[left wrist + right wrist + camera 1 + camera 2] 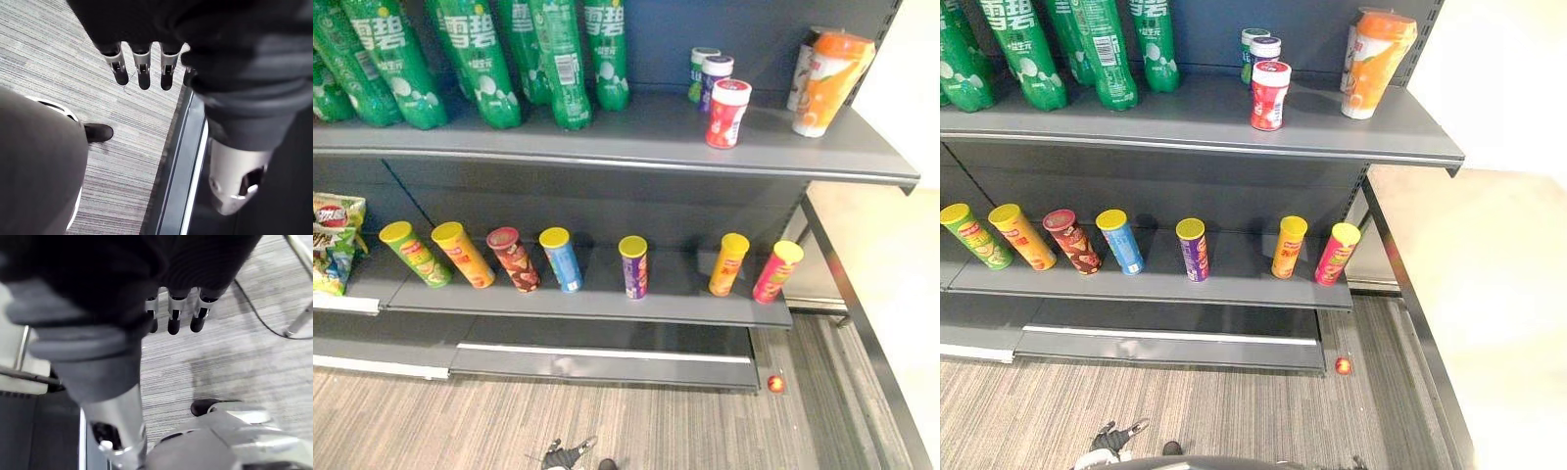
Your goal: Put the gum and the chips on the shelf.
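Three small gum jars stand on the upper shelf point(636, 137): a red one point(727, 113) in front, a purple one point(715, 78) and a green one point(702, 69) behind it. On the lower shelf point(607, 299) several chips cans lean in a row, from a green one point(414, 253) at the left to a pink one point(776, 271) at the right. My left hand point(143, 73) hangs over the striped floor, fingers straight, holding nothing. My right hand point(173, 318) hangs the same way, open and empty.
Green soda bottles point(480, 59) fill the upper shelf's left part, and an orange drink bottle point(830, 80) stands at its right end. Snack bags point(335, 240) sit at the far left. A small red ball point(775, 383) lies on the floor by the shelf's base.
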### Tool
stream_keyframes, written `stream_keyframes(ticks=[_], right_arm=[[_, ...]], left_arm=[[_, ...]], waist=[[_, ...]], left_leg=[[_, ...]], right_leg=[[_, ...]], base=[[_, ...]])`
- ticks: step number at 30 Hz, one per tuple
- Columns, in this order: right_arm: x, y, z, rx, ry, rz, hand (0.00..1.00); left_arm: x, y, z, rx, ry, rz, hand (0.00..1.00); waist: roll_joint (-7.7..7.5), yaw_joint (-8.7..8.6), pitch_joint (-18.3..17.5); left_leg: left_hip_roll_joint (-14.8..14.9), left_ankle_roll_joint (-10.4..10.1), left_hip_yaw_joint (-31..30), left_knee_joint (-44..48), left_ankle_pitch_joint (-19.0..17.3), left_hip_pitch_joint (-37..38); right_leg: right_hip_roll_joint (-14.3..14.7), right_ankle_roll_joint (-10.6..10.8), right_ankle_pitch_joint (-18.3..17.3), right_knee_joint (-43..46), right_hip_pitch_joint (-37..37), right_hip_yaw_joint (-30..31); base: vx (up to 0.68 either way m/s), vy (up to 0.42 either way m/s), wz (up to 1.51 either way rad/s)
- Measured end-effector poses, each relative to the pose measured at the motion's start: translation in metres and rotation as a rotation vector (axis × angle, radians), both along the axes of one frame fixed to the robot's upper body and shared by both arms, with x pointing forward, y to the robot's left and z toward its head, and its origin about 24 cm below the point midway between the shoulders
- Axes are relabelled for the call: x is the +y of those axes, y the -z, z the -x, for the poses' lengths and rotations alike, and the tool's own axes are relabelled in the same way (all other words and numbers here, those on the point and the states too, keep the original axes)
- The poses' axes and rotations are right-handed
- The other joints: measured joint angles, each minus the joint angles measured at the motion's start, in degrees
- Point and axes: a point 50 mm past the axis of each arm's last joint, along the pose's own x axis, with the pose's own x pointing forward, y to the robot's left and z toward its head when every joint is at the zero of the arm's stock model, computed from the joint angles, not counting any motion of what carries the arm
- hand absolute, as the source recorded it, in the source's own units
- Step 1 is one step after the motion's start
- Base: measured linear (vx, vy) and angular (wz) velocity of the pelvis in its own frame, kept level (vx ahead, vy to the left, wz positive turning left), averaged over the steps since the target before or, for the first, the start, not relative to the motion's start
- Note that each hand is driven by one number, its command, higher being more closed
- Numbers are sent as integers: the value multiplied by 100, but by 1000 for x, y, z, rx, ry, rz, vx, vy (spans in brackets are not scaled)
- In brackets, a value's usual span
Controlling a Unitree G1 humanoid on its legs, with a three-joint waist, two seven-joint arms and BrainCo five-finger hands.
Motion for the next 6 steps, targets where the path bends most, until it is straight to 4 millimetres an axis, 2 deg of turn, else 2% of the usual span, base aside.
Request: stream_keyframes(ticks=[6], right_arm=[[-1, 3, 13, 7, 234, -60, 0]], left_arm=[[-1, 2, 5, 15, -27, 47, 0]], waist=[[44, -63, -23]], left_leg=[[-37, 21, 142, 0, -85, 123]], right_leg=[[-25, 59, 47, -94, 105, 102]], base=[[80, 9, -11]])
